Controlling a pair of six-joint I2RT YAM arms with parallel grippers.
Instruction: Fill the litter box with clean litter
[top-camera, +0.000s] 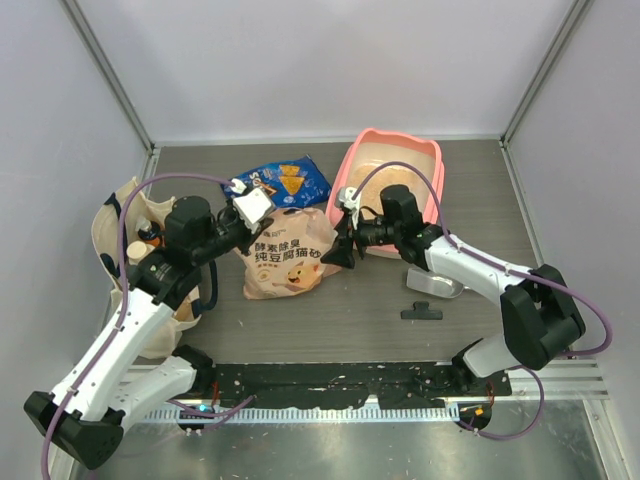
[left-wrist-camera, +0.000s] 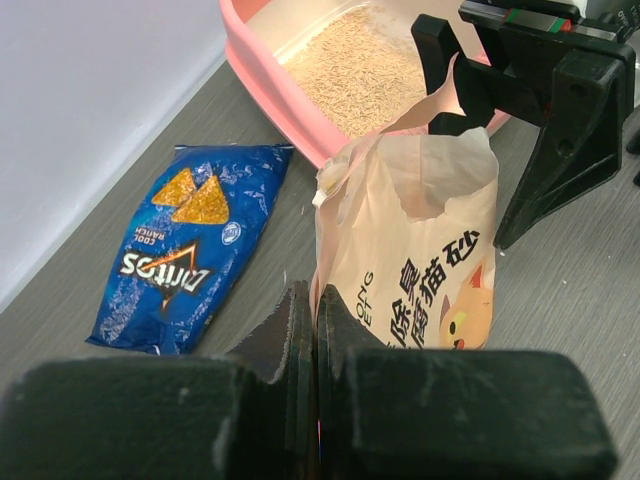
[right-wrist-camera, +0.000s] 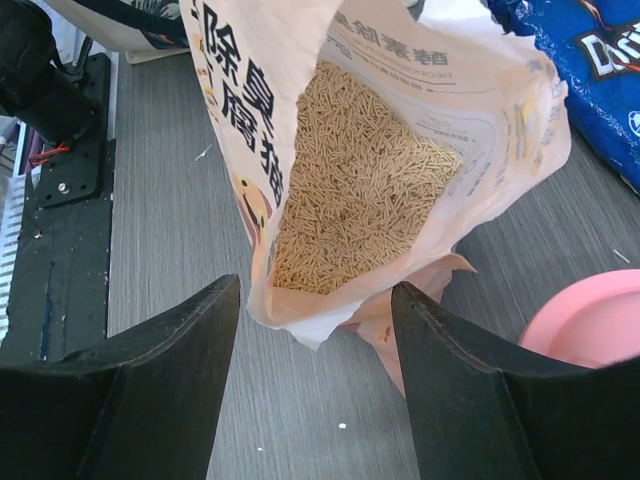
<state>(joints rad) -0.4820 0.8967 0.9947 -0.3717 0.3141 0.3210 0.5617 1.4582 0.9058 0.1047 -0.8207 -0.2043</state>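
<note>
From above, the left gripper (top-camera: 258, 214) meets the top of the crumpled, pinkish-beige litter bag (top-camera: 290, 257). The right gripper (top-camera: 340, 247) sits at the bag's other side, with the glossy pink litter box (top-camera: 400, 134) just behind it.

The left wrist view shows that arm's fingers clamped together on the bag's torn edge. A thin layer of clean litter (left-wrist-camera: 360, 70), short pale pellets, lies in the box ahead.

In the right wrist view the fingers stand apart before the bag's gaping, pellet-filled mouth.

Smooth pink plastic litter box (top-camera: 391, 160), grainy beige clean litter (right-wrist-camera: 360, 190).
</note>
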